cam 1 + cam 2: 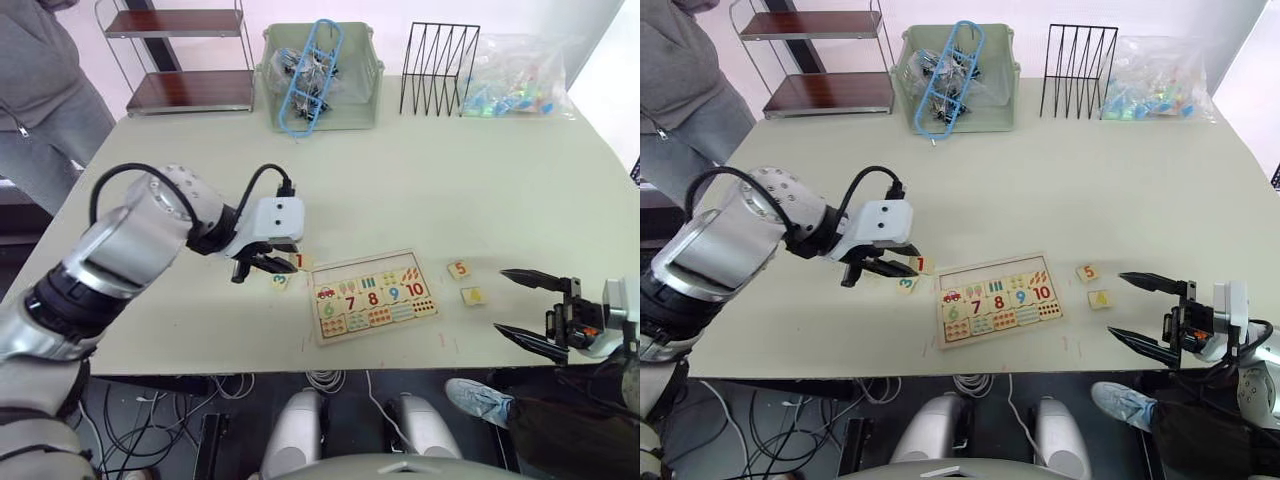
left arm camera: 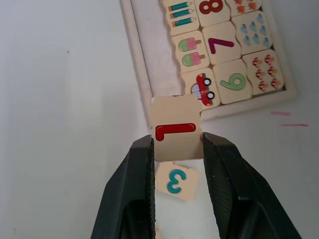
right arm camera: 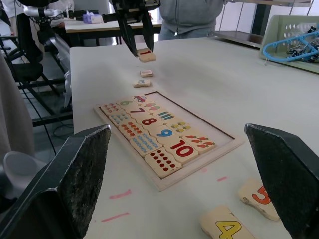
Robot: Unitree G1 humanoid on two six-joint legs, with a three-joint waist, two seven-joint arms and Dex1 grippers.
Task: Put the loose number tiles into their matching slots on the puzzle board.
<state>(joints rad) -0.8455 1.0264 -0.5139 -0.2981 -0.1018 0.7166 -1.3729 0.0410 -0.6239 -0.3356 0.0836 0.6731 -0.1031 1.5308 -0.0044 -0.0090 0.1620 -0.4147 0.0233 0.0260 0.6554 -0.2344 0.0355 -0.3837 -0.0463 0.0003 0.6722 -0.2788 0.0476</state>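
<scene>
I see the 1 tile (image 2: 175, 128) pinched between the two black fingers of my left gripper (image 1: 262, 264), held above the table (image 1: 420, 180) just off the puzzle board's (image 1: 372, 297) left end, close to the car picture tile (image 2: 203, 88). The jaws are closed only as far as the tile's width allows. Below it, flat on the table, lies the 3 tile (image 2: 175, 180), and another loose tile sits next to that one, its digit too small for me to read. The board's top row is an open strip; the rows under it carry picture tiles and the numbers 6 to 10. To the board's right the 5 tile (image 1: 459, 269) and the 4 tile (image 1: 473, 296) rest on the table, near each other but apart. My right gripper (image 1: 520, 303) hangs at the table's near right edge, fingers spread wide with nothing between them. Along the far edge I see a green basket (image 1: 365, 105) with a blue hanger (image 1: 308, 75), a black wire rack (image 1: 438, 65) and a clear bag (image 1: 520, 85).
</scene>
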